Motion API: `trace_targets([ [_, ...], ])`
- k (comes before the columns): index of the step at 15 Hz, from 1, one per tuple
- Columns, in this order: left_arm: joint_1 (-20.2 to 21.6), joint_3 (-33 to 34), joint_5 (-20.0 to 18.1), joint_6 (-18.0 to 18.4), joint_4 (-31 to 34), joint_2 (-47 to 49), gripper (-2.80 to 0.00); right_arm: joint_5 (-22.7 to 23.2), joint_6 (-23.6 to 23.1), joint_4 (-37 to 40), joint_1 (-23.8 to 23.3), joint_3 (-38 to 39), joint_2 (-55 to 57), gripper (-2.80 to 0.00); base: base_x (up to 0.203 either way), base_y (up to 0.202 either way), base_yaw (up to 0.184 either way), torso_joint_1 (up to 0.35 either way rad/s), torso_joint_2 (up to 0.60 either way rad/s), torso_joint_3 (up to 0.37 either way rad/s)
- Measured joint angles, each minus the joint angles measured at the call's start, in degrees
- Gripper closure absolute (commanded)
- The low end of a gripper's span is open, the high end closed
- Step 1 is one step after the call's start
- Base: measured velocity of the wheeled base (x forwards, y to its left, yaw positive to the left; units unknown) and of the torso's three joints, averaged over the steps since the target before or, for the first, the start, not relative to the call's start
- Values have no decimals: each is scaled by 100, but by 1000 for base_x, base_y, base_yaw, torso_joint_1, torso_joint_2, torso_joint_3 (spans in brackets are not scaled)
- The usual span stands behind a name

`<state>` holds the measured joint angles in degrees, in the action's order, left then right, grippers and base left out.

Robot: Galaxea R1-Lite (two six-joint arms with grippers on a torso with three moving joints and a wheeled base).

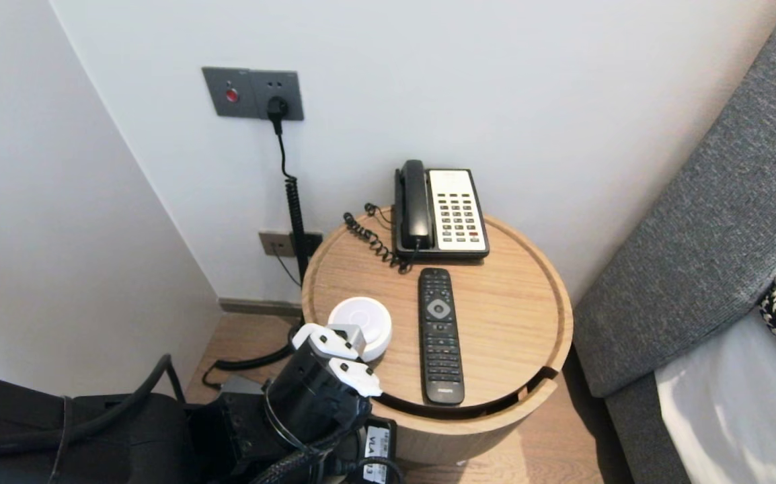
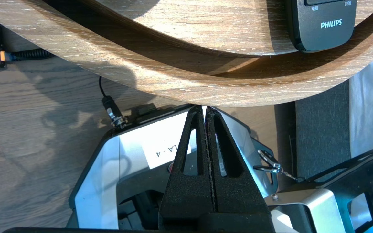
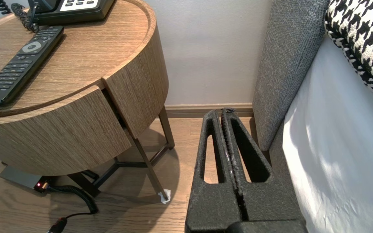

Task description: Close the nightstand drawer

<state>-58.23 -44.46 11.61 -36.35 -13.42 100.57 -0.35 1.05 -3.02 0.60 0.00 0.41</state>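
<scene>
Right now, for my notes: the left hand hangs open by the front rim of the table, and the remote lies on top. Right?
Not quite: the left hand is shut, as the left wrist view shows. It does hang by the front rim of the table, and the remote lies on top.

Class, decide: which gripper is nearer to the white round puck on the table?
Left. The left gripper is at the table rim close to the white puck; the right gripper hangs low by the bed, farther off.
</scene>
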Motion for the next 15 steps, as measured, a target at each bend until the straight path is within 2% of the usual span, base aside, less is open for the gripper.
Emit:
trace_targets([
  [10,112,-221,-12,28,-2,190,0,-2,0,0,0,0,-1,0,0,0,0,0,0,0],
  [15,118,-66,-51,11,-10,34,0,0,-1,-2,0,0,-1,0,0,0,0,0,0,0],
])
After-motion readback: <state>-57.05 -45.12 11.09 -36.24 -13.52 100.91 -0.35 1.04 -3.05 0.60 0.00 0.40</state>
